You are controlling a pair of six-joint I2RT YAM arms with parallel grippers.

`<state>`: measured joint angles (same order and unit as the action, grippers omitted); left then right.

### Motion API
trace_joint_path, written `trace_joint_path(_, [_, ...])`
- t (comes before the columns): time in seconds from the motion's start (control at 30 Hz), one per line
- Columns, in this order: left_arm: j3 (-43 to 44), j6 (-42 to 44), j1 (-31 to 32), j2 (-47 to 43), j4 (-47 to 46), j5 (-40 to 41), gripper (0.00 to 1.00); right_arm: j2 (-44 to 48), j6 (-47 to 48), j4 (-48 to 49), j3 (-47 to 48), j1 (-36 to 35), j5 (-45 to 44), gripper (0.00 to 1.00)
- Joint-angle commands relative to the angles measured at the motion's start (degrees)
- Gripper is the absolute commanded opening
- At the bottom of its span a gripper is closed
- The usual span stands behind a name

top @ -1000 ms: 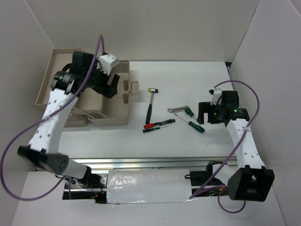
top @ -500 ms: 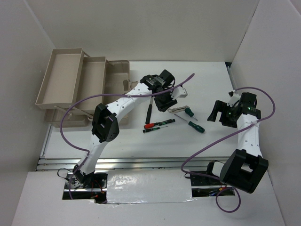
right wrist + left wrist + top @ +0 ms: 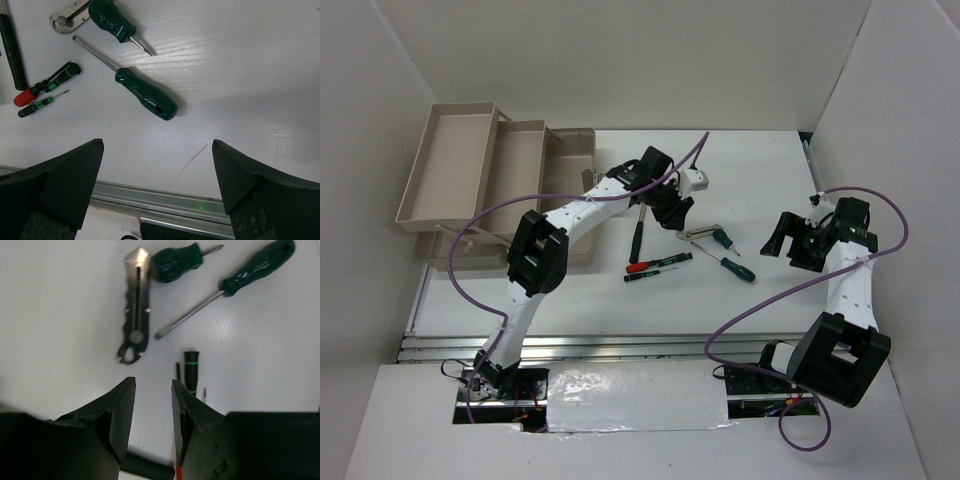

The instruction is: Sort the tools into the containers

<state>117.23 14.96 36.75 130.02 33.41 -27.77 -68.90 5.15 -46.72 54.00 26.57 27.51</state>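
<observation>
beige toolbox (image 3: 450, 170) sits far left, trays spread, well apart from both grippers. left gripper (image 3: 152, 410), jaws narrow and empty, hangs with the silver utility knife just ahead; right gripper (image 3: 157, 165) gapes wide near the long green screwdriver (image 3: 147, 95).

**Colour and Pattern Findings**

Toolbox (image 3: 578, 150) and its trays (image 3: 450, 170) plain beige; bench (image 3: 760, 160) white, finely ribbed, one grey scuff toward the near edge; mallet (image 3: 636, 238) handle black; utility knife bare silver; stubby screwdriver (image 3: 175, 262) and long screwdriver (image 3: 145, 94) dark green handles, bright steel shafts; another screwdriver red handle, dark shaft; larger precision driver (image 3: 47, 86) black body, green bands; smaller precision driver (image 3: 35, 107) green with black bands; left gripper (image 3: 152, 390) and right gripper (image 3: 157, 145) black; left arm (image 3: 575, 212) and right arm (image 3: 848, 290) white with black joints; cables (image 3: 454, 262) purple.
</observation>
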Motion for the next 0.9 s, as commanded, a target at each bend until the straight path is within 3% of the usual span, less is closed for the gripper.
trace_joint_path(0.0, [-1.30, -1.52, 1.57, 0.59, -6.16, -5.54, 0.47, 0.09, -0.75, 0.75, 2.25, 0.15, 1.50, 0.97])
trace_joint_path(0.27, [0.81, -4.32, 2.71, 5.86, -8.35, -1.77, 0.37, -1.06, -0.93, 1.02, 2.60, 0.06, 2.20, 0.97])
trace_joint_path(0.87, [4.85, -5.03, 4.29, 10.87, -10.38, 0.70, 0.32, -2.11, -0.49, 0.40, 2.87, 0.15, 3.26, 0.97])
